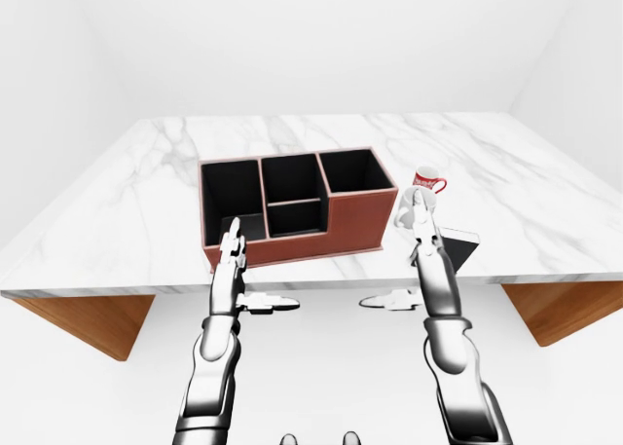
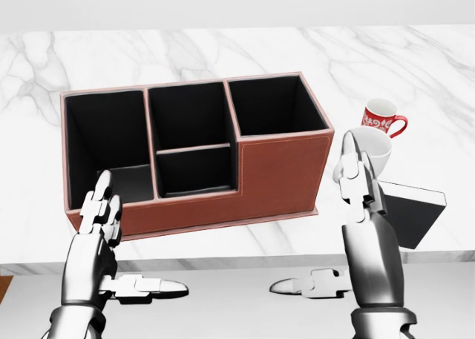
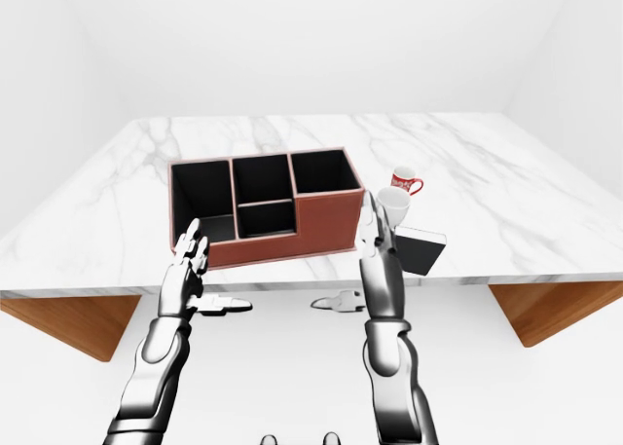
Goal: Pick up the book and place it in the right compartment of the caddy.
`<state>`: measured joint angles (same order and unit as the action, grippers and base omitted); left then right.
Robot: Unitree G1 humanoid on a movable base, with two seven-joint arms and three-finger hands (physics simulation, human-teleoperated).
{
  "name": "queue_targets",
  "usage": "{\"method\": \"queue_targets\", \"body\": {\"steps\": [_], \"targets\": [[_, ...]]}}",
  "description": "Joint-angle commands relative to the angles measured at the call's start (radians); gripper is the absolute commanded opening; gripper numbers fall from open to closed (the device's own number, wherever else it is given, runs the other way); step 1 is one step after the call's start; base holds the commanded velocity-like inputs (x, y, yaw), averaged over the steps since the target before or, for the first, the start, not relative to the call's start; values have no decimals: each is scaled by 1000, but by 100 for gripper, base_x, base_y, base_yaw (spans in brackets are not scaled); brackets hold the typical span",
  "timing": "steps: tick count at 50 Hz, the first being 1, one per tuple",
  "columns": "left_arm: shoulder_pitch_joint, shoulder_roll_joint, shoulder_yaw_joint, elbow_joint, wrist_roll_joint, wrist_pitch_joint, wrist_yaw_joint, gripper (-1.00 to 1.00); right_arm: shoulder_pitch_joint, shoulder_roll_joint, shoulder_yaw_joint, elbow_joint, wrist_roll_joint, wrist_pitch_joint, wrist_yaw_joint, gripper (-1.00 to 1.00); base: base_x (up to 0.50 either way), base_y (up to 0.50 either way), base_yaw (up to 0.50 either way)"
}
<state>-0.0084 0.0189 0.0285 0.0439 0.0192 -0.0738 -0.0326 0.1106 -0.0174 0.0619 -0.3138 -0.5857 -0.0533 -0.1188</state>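
The brown caddy (image 2: 278,172) stands on the marble table (image 2: 223,53), its right compartment (image 2: 271,105) dark and with nothing showing in it. The dark book (image 2: 414,214) with a white page edge lies near the table's edge, right of the caddy. My right hand (image 2: 330,231) is open, its fingers (image 2: 355,174) upright just left of the book and covering the book's left part; I cannot tell whether they touch it. My left hand (image 2: 141,231) is open too, low in the head view before the caddy's left end.
A white mug (image 2: 377,147) and a red patterned mug (image 2: 382,120) stand just above the book in the head view, close to my right hand's fingertips. The table's edge (image 2: 223,265) runs under both hands. Wooden supports (image 1: 88,314) show under the table ends.
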Motion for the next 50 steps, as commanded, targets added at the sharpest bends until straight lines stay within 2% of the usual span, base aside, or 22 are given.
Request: {"method": "queue_targets", "body": {"steps": [1,10,17,23,28,31,33,36,50], "targets": [[5,-1,-3,7,7,-12,-2,100,52,5,39,-180,-191,60,-8,100,0,0,0],[8,-1,-4,11,10,-13,-3,100,71,7,55,-276,-259,100,11,100,0,0,0],[10,-1,-4,10,11,-13,-5,100,44,5,13,-287,-324,140,14,100,0,0,0],[9,0,-3,8,11,-13,-7,100,3,-8,-47,-213,-345,141,37,100,3,0,0],[8,0,-3,9,11,-13,-6,100,-37,-21,-85,-121,-393,141,60,100,45,0,0],[4,0,-2,20,11,-13,-6,100,-50,-30,-86,-80,-462,141,64,100,50,0,0],[4,0,-2,20,11,-13,-6,100,-54,-30,-88,-57,-460,141,75,100,40,0,0],[5,0,-2,19,10,-13,-8,100,-90,-48,-110,53,-481,141,26,100,5,0,0],[7,-1,-5,7,12,-13,-8,100,-82,-63,-123,20,-500,141,81,100,0,0,0]]}}
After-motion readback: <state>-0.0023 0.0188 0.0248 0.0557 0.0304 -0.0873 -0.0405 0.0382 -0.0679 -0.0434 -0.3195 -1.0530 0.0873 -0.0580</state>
